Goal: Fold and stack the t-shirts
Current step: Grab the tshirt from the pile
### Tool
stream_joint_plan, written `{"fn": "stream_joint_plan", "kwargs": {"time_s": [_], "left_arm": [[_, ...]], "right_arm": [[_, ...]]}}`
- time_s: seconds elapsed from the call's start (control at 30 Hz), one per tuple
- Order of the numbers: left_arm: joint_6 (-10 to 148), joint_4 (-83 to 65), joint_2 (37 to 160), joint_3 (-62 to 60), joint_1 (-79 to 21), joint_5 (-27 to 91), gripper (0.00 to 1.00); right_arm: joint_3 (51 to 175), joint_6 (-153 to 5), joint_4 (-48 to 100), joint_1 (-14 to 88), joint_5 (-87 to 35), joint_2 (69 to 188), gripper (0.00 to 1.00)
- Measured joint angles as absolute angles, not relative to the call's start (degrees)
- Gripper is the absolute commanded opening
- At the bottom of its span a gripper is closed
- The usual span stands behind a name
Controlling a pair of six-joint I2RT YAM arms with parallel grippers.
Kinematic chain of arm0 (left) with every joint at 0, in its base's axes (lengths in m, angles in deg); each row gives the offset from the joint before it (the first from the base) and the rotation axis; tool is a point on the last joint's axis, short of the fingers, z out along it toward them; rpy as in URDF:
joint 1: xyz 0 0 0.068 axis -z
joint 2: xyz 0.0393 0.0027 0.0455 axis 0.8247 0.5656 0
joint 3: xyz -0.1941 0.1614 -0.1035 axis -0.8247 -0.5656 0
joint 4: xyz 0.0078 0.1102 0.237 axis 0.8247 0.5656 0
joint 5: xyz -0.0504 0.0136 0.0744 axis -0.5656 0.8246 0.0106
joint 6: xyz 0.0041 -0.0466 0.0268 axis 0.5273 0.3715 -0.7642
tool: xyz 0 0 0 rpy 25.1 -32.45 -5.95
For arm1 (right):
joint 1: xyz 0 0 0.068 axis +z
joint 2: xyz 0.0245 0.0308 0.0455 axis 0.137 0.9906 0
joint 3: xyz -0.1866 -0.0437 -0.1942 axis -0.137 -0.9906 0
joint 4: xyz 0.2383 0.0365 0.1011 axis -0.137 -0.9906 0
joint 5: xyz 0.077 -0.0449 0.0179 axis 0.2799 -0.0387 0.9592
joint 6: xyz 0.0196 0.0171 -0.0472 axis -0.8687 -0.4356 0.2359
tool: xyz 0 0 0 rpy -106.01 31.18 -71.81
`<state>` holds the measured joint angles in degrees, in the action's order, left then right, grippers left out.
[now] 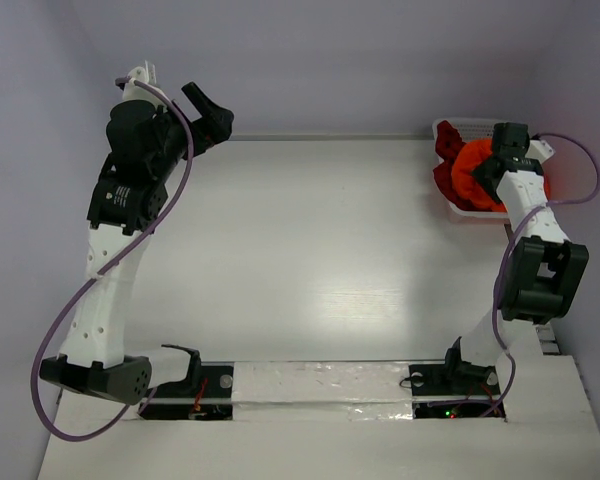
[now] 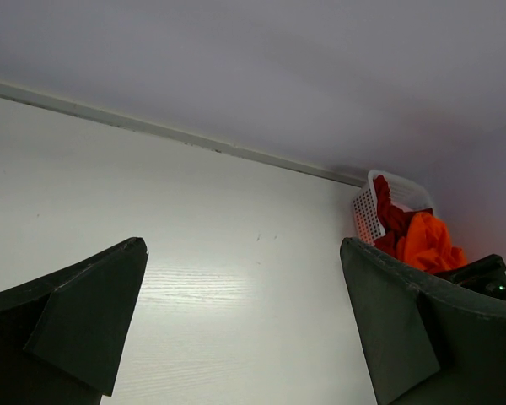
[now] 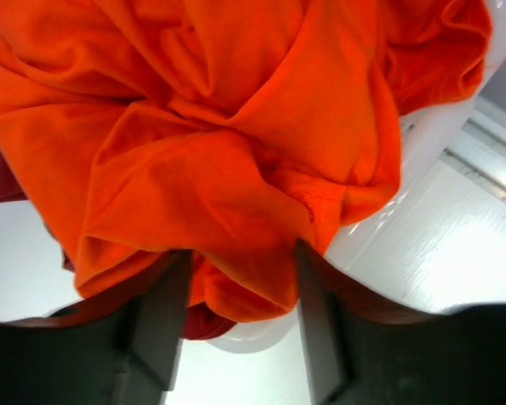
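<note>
top external: the left gripper (image 1: 208, 112) is held up high at the far left of the table (image 1: 300, 260), well apart from the shirts.
left gripper: the jaws are spread wide and nothing is held.
right gripper (image 3: 236, 316): the fingers are set on each side of a bunch of the orange t-shirt (image 3: 219, 126); it cannot be told if the cloth is squeezed.
orange t-shirt: it is piled in the white basket (image 1: 465, 126) at the far right corner.
dark red t-shirts (image 1: 446, 148): they are tucked in the same basket, beside the orange one.

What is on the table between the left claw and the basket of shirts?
Nothing: just bare white tabletop between the left claw and the basket, seen in the left wrist view.
</note>
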<state>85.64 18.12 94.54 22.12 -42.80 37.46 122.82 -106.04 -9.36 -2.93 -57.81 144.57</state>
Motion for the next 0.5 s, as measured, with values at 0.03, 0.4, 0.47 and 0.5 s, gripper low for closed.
{"fn": "stream_joint_plan", "kwargs": {"time_s": [0.03,0.4,0.47,0.5], "left_arm": [[85.64,18.29,94.54,22.23,-42.8,37.46,0.99],[85.67,18.47,94.54,22.4,-42.37,37.62,0.99],[85.67,18.64,94.56,22.4,-42.1,37.68,0.99],[85.64,18.71,94.58,22.4,-42.04,37.68,0.99]], "right_arm": [[122.88,-105.93,-9.12,-2.93,-57.54,144.57,0.49],[122.91,-106.24,-8.97,-2.93,-56.45,144.46,0.0],[122.82,-106.26,-8.97,-2.93,-55.9,143.92,0.0],[122.78,-106.26,-9.03,-2.87,-55.6,143.41,0.0]]}}
